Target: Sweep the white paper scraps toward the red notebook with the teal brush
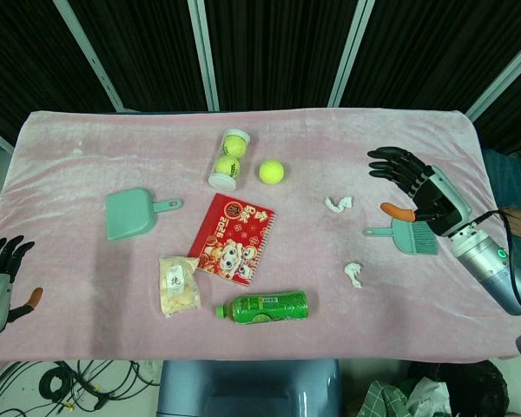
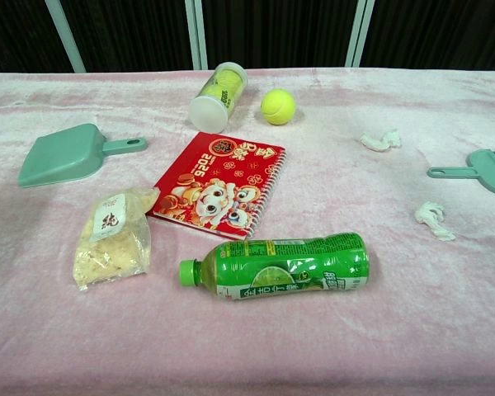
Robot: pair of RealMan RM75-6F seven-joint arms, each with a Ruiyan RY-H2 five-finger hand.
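Lighting bright, even, from overhead; shadows under objects short and soft. Mild glare on the green bottle (image 2: 280,266) label. Pink worktop (image 1: 87,278) slightly washed out in chest view. Both views sharp; head view bows the far edge slightly.

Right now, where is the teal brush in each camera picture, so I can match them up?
Head view: the teal brush lies at the right, just under the right hand.
Chest view: teal brush cut off by the right edge; no hand visible.
Shared landmark: the red notebook, left of it in both.
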